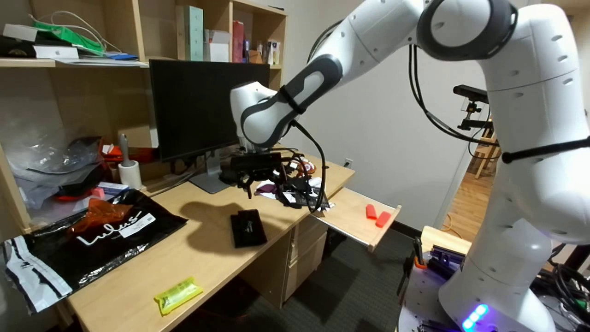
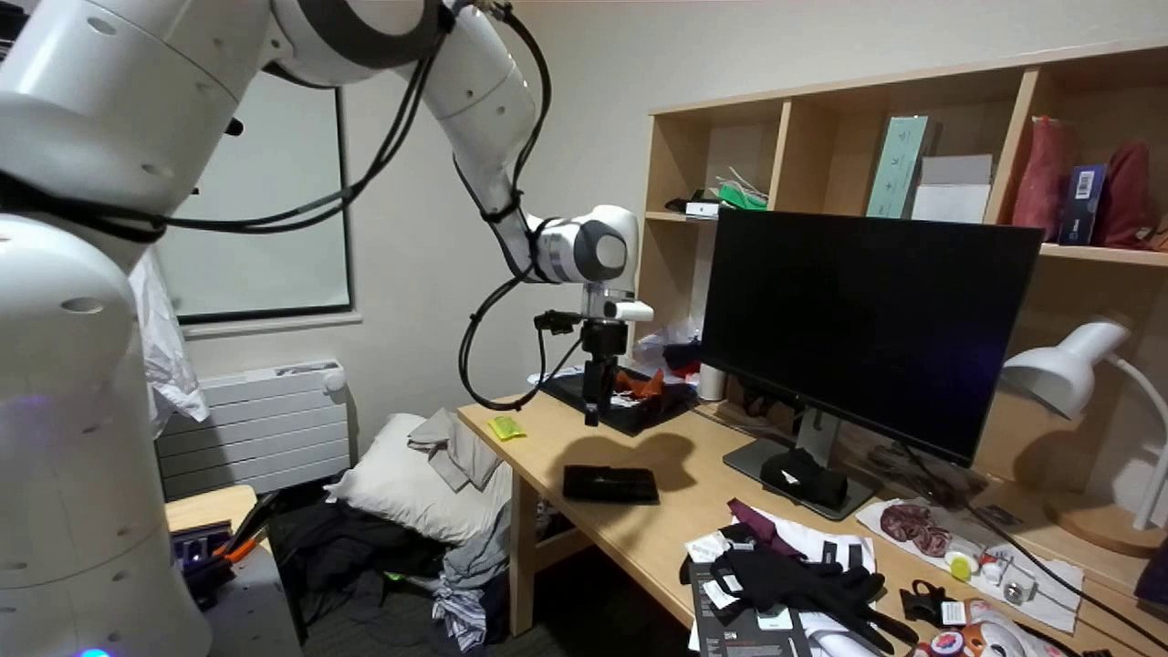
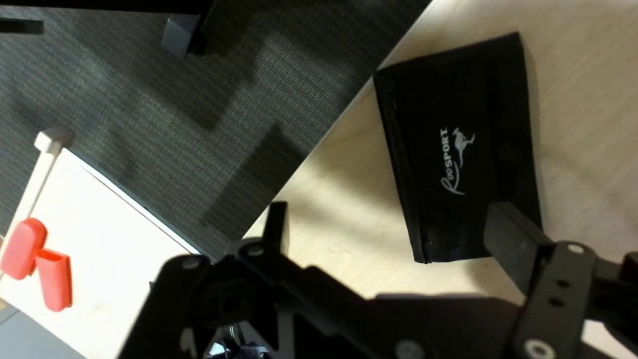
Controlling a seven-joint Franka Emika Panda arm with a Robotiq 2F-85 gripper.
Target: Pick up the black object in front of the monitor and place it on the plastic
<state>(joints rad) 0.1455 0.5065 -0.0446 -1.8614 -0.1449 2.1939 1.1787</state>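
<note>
One flat black object [image 3: 461, 149] rests on the surface [image 3: 593, 109], below the spread, empty claw [image 3: 389, 219]; the wrist view puts it up and right of the gap's middle, long axis running roughly top-to-bottom, so a sideways correction likely precedes descent.

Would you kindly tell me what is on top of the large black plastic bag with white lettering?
On the large black plastic bag are a crumpled piece of orange film and a white rectangular label. What the film covers and the bag's inside cannot be seen.
</note>
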